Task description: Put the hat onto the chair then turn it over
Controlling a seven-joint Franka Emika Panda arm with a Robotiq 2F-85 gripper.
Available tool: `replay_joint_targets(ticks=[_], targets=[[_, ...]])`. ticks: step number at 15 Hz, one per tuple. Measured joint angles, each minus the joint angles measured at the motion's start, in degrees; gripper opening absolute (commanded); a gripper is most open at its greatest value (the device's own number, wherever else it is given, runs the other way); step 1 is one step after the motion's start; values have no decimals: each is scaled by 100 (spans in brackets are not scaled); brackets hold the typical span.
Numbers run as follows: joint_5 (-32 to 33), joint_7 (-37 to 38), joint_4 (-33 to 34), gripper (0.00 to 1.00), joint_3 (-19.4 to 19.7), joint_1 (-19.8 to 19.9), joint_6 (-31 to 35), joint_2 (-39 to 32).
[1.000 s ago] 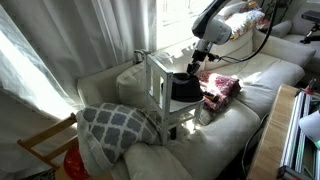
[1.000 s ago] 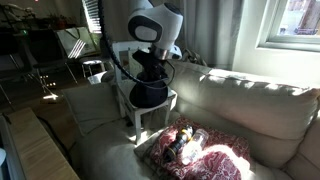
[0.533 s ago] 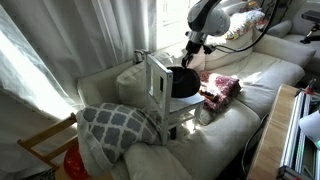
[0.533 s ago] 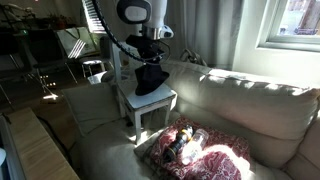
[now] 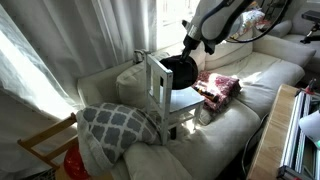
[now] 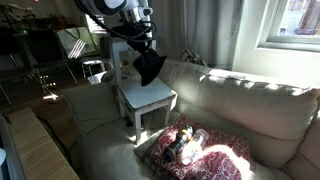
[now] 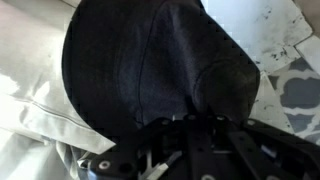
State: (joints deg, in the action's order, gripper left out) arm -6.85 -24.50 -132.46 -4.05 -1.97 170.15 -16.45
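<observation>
The black hat hangs tilted in the air above the seat of the white chair, clear of it. In an exterior view the hat hangs in front of the chair's slatted back. My gripper is shut on the hat's crown and holds it from above; it also shows in an exterior view. In the wrist view the hat fills most of the frame, with my gripper dark below it and the fingertips hidden in the fabric.
The chair stands on a white sofa. A red-patterned folded cloth lies on the sofa beside the chair, also seen in an exterior view. A grey patterned cushion and a bare wooden chair frame sit nearby.
My gripper has risen with the hat: the hat lay on the chair seat a second ago and now hangs tilted above it.
</observation>
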Motion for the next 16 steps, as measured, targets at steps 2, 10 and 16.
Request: replay_joint_targets(ticks=[2, 10, 16], targets=[[880, 676, -273, 2, 785, -596, 435, 8], [2075, 2411, -433, 2, 3180, -2888, 890, -615], [2067, 2579, -393, 7, 3426, -3236, 981, -816]])
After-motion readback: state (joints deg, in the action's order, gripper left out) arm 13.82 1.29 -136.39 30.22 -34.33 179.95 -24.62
